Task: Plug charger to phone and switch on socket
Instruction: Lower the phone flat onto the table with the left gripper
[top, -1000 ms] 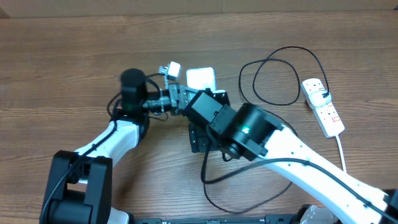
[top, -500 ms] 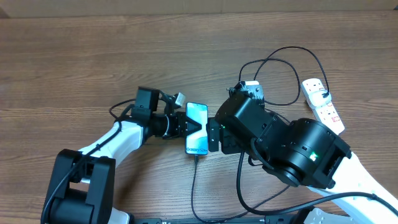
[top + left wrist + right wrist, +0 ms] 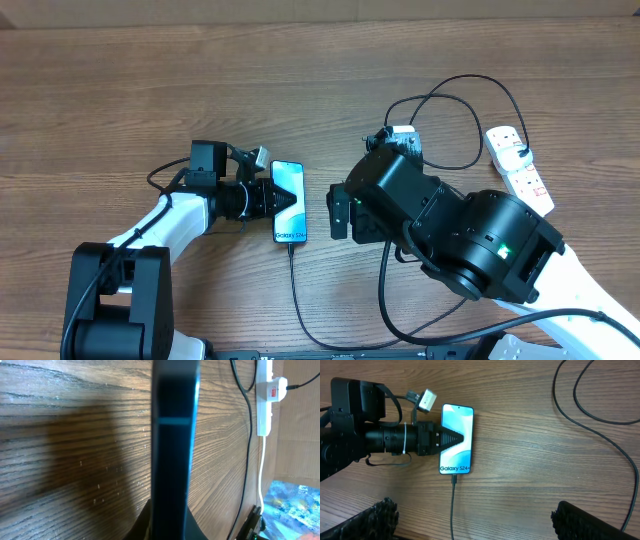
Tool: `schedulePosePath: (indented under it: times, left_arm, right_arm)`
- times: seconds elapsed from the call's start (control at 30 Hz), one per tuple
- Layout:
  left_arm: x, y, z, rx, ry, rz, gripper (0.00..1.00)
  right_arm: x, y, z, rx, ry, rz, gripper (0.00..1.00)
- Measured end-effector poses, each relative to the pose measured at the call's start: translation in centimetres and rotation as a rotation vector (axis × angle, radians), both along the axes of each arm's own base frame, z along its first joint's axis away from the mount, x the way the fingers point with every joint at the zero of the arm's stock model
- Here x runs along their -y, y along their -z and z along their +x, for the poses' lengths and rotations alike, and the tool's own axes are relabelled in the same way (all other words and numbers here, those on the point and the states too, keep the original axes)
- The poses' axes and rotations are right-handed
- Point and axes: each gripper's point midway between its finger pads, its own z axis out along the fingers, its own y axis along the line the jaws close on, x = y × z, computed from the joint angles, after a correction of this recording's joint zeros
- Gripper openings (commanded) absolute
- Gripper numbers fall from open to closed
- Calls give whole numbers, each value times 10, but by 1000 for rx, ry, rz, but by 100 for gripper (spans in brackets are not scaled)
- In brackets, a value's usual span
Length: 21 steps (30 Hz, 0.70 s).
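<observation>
The phone (image 3: 290,178) lies left of the table's middle, its lit screen (image 3: 457,422) reading "Galaxy S24+". My left gripper (image 3: 280,200) comes in from the left and is shut on the phone's long edge. In the left wrist view the phone's dark edge (image 3: 172,435) stands between the jaws. The charger's connector (image 3: 454,479) sits in the phone's bottom end, and its black cable (image 3: 296,290) runs toward the front edge. My right gripper (image 3: 340,212) hovers just right of the phone, wide open and holding nothing. The white socket (image 3: 520,172) lies at the far right.
The charger cable loops (image 3: 440,115) across the table behind my right arm and reaches the socket (image 3: 263,410). The socket's white cord (image 3: 548,240) trails toward the front right. Bare wood lies at the back and far left.
The left gripper has carried the phone to the left, away from the right arm. The right gripper has opened fully and let go of the cable, which trails from the phone.
</observation>
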Motion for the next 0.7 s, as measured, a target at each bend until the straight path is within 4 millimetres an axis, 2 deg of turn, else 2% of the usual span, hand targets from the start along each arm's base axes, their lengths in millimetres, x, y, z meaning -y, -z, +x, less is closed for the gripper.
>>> schedulePosePath:
  times: [0.17,0.33,0.7]
  left_arm:
    - [0,3,-1,6,16,6,4]
    - [-2,27,-6,-54,27,10,4]
    - [3,46,-16,-161,62,-157,7]
  right_arm:
    - [2,0,2,9,7,-8,100]
    - [4,-1,3,17,16,-18,100]
    - [5,-1,4,22,19,-21,100]
